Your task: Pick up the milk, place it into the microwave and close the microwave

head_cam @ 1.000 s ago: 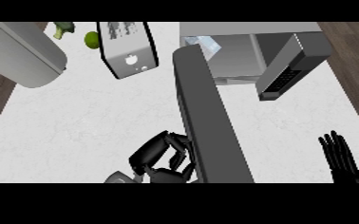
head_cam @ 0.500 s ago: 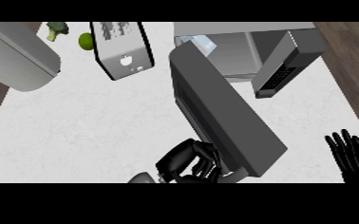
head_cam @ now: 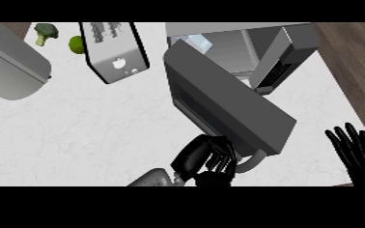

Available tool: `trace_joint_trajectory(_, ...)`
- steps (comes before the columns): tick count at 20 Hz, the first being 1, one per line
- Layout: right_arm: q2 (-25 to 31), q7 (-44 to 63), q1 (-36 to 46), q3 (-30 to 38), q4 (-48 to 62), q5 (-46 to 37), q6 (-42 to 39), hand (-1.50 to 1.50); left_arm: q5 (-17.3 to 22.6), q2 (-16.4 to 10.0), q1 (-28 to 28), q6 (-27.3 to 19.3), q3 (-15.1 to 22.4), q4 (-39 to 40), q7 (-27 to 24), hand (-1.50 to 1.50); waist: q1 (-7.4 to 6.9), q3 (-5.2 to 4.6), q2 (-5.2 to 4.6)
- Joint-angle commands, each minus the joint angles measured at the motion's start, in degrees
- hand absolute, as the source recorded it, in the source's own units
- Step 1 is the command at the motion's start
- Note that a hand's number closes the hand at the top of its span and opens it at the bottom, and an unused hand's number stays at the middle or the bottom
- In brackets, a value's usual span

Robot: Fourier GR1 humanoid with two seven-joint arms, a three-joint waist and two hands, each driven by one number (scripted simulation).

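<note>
milk sits inside the microwave, just behind the top edge of the door; door stands partly open; left robot hand against door's near end by the handle, can't tell open or curled; right robot hand wide, resting at right edge over the surface

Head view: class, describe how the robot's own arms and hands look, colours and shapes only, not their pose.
The left hand is glossy black and bulky, on a smooth grey forearm. The right hand is black too, with long slim fingers; its forearm is out of view.
</note>
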State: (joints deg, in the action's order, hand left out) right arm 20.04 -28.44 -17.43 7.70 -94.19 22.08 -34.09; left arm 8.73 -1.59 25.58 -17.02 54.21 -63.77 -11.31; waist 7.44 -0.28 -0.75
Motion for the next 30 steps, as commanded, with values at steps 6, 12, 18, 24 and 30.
trace_joint_trajectory(6, 2.43, 5.27, 0.81, -2.47, -8.0, 4.78, -2.72, -1.5, 8.93, 1.53, 10.16, -11.93, 1.15, 1.2, -0.54, 1.5, 2.87, -0.14, -0.73)
trace_joint_trajectory(12, 2.74, 8.58, 0.36, -3.4, -11.53, 7.63, -1.79, -1.5, 13.81, 1.57, 16.13, -17.33, -0.03, 4.4, -0.98, 1.5, 4.6, -0.1, -1.16)
trace_joint_trajectory(18, 4.71, 11.71, 0.38, -2.1, -13.07, 11.19, -1.05, -1.5, 18.6, 1.59, 21.85, -20.19, -1.97, 8.72, -2.33, 1.5, 5.87, -0.02, -1.69)
trace_joint_trajectory(24, 5.12, 14.56, 1.56, -2.33, -16.46, 12.66, 1.46, -1.5, 23.95, 1.59, 25.67, -18.65, -4.53, 13.95, -4.62, 1.5, 6.17, -0.07, -2.27)
trace_joint_trajectory(30, 5.66, 15.36, 2.28, -2.02, -15.63, 14.04, 1.39, -1.5, 28.9, 1.59, 29.73, -17.78, -7.76, 18.11, -6.67, 1.5, 6.86, 0.1, -2.94)
